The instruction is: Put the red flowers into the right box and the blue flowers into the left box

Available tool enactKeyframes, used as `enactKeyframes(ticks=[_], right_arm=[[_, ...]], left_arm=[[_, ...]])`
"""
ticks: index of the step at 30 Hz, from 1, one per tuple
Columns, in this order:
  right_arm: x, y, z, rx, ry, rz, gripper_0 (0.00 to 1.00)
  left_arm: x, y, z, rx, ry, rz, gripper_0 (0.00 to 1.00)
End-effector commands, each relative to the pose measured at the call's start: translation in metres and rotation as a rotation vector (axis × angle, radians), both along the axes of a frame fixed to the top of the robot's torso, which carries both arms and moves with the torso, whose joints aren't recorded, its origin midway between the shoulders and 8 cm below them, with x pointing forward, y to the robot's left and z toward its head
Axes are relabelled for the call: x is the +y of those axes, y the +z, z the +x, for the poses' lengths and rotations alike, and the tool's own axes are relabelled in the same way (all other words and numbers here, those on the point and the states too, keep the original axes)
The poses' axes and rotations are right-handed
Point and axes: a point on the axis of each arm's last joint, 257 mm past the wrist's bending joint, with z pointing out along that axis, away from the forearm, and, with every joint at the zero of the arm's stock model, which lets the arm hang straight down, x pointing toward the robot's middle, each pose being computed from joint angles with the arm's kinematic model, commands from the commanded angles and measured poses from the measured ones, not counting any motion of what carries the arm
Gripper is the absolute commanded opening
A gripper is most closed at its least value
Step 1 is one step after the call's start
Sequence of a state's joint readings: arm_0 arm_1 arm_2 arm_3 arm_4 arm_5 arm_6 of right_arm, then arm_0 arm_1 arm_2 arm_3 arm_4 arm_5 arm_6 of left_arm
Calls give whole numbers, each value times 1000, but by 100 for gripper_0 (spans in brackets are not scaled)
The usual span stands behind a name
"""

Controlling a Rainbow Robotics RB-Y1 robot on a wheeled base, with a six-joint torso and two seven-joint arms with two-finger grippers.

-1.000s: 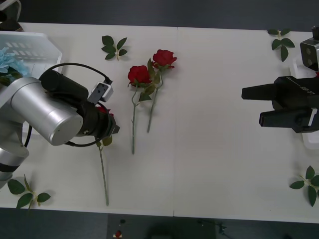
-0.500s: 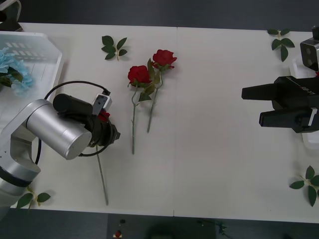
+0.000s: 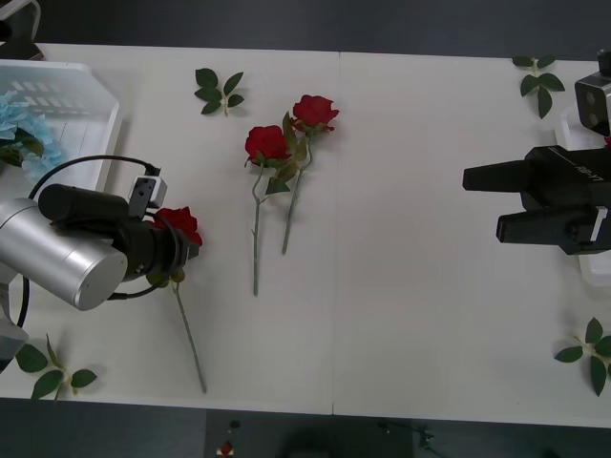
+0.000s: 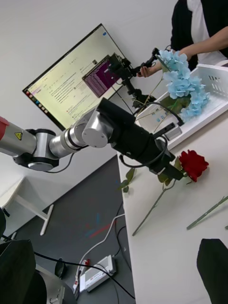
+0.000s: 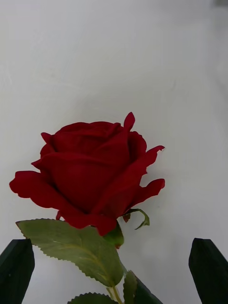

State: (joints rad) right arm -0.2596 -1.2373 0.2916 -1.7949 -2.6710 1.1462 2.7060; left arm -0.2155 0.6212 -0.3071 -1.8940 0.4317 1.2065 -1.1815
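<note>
A red rose (image 3: pixel 179 222) lies at the table's left, its stem (image 3: pixel 189 339) running toward the front edge. My left gripper (image 3: pixel 178 254) is low over it and open, its black fingers (image 5: pixel 18 268) either side of the stem just below the bloom (image 5: pixel 90 175). Two more red roses (image 3: pixel 266 143) (image 3: pixel 314 111) lie side by side mid-table. Blue flowers (image 3: pixel 21 134) rest in the slotted left box (image 3: pixel 72 91) at the back left. My right gripper (image 3: pixel 482 203) hovers open at the right, holding nothing. The right box (image 3: pixel 590 272) peeks in at the right edge.
Loose green leaf sprigs lie at the back centre-left (image 3: pixel 219 91), back right (image 3: pixel 537 78), front left (image 3: pixel 52 370) and front right (image 3: pixel 592 351). A table seam (image 3: pixel 337 239) runs down the middle. Bare tabletop separates the roses from my right gripper.
My left arm has swung back to the left and settled lower, uncovering the rose's bloom, which has shifted a little leftward. The right arm has not moved.
</note>
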Motion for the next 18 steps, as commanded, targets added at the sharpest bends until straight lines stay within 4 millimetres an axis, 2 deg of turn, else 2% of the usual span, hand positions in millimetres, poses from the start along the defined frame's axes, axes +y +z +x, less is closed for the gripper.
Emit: enactKeyframes(ticks=[1, 9, 16, 18], right_arm=[[3, 7, -5, -13, 15, -6, 100], [3, 7, -5, -13, 15, -6, 100], [3, 7, -5, -13, 15, -6, 100], [3, 7, -5, -13, 15, -6, 100]], left_arm=[[5, 9, 2, -34, -17, 34, 94], [15, -8, 1, -3, 11, 50, 93], [14, -23, 2, 15, 28, 48, 93], [14, -27, 3, 18, 29, 44, 85]])
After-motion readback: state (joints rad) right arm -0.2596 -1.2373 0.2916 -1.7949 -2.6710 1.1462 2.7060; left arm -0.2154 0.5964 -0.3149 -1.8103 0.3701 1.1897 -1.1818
